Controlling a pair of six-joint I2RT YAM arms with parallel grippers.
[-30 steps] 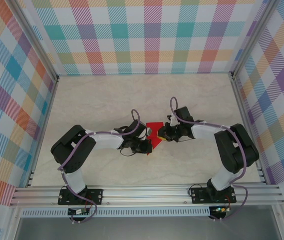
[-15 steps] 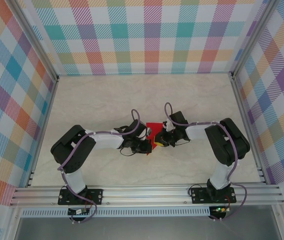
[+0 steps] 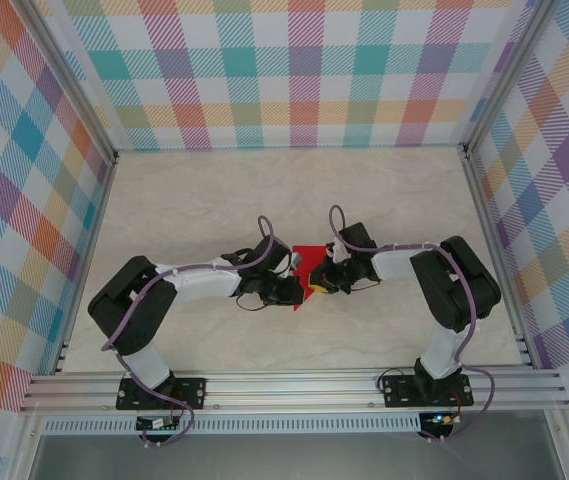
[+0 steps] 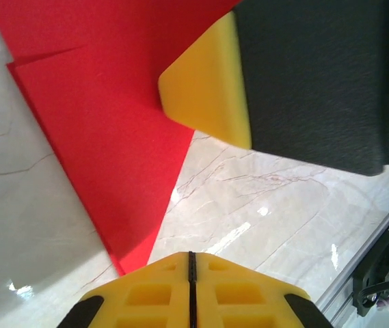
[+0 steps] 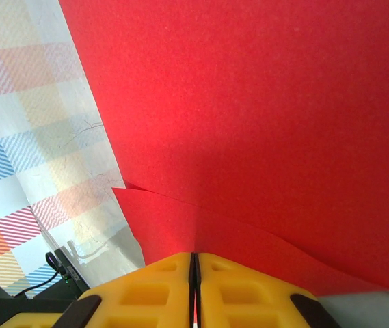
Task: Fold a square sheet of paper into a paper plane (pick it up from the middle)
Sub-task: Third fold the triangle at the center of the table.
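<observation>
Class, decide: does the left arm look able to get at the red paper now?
Likely yes: the left pincer sits right at a corner of the red paper, nothing between; the right pincer is farther up the sheet.

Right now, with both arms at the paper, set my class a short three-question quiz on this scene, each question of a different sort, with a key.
1. True or false: the red paper is one flat layer with no fold in it.
2. Where on the table does the paper sit in the top view? A: between the left jaws and the right jaws. B: at the far edge. C: at the near edge.
3. Fill in: seen from the left wrist, the left jaws are ___ (open or shut).

Key: 1 false, overlapping layer edges show in both wrist views. 2 A. 3 shut, the yellow tips meet along one seam.
</observation>
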